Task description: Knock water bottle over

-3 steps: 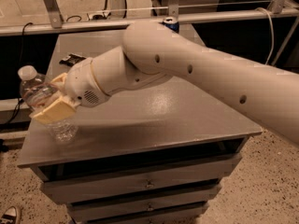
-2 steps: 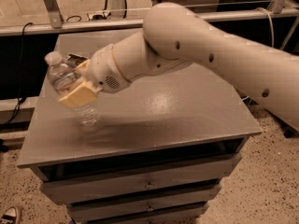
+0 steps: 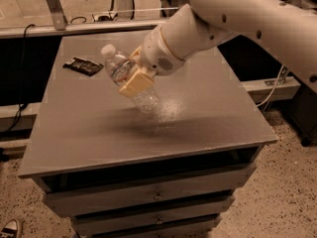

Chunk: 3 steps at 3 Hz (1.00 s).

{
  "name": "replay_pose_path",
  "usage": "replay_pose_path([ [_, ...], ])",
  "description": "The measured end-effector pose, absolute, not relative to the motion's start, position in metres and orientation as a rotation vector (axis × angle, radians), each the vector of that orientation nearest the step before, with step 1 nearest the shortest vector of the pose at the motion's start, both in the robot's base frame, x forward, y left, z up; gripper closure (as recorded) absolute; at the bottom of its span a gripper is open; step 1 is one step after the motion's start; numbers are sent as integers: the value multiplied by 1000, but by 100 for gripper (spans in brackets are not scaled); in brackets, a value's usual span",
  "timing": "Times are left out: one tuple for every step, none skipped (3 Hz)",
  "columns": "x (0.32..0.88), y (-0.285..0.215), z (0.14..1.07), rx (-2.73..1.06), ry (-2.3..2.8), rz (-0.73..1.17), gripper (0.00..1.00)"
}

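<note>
Above the grey metal cabinet top (image 3: 99, 133): clear ribbed plastic water bottle (image 3: 117, 66) tilted in the robot's gripper (image 3: 128, 74).
Tan fingers (image 3: 134, 83) clamp the bottle's midsection, hiding its label. Its white cap leans toward the cabinet's rear-left corner; its base sits low over the centre, contact with the surface unclear. A dark flat packet (image 3: 83, 65), contents illegible, lies near that corner.

We record one camera, set high at the front of the table (image 3: 223, 108), looking steeply down at close range; the gripper (image 3: 133, 81) hangs above the table, left of frame centre.
</note>
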<state>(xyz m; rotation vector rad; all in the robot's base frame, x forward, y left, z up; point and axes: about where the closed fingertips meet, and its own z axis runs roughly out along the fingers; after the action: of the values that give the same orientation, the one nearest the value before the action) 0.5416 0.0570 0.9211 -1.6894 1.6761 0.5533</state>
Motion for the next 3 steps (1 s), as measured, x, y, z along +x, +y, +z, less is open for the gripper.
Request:
replay_pose_path([
  [555,16,911,-1788,1760,389,100],
  [562,-7,896,-1887,1815,256,100],
  [562,-11,882,-1949,1839,214,100],
])
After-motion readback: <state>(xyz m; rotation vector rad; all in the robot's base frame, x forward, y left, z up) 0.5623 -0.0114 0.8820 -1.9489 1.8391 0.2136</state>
